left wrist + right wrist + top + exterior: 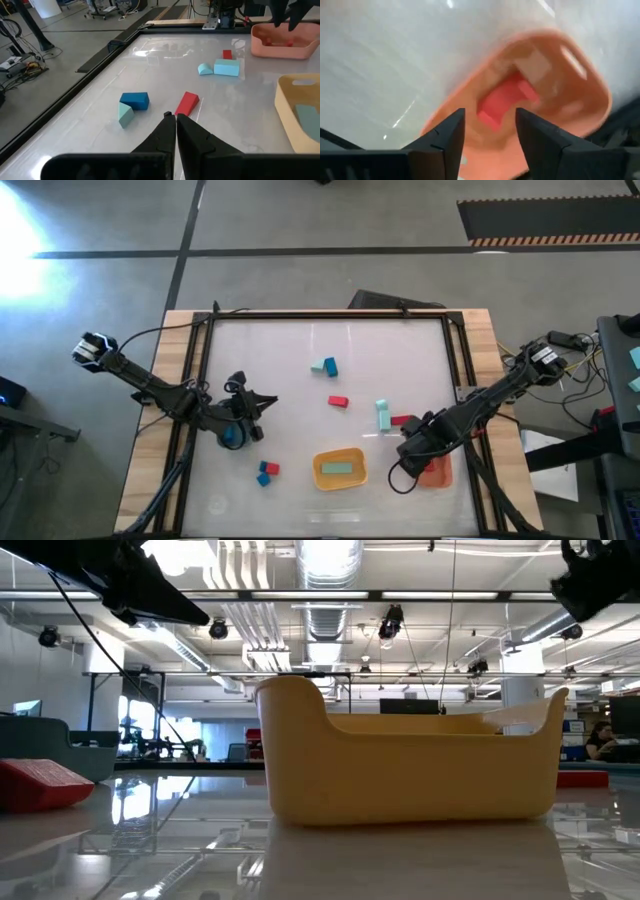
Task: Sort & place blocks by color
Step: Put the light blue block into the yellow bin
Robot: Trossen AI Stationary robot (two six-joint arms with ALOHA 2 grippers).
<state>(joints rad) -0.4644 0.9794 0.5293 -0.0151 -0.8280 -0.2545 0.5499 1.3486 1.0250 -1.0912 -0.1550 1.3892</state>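
Note:
Loose blocks lie flat on the glossy white table: a blue and mint pair, a red one, a mint bar beside a red one, and a red one with two blue ones. A mint block lies in the yellow bin. My right gripper stands open, pointing down over the orange bin, with a red block inside the bin below its fingers. My left gripper is shut and empty, above the table's left part, near a blue block and a red block.
A blue bin sits under the left arm. The yellow bin stands at the near middle and the orange bin at the near right. A dark frame runs around the table. Cables hang off both arms.

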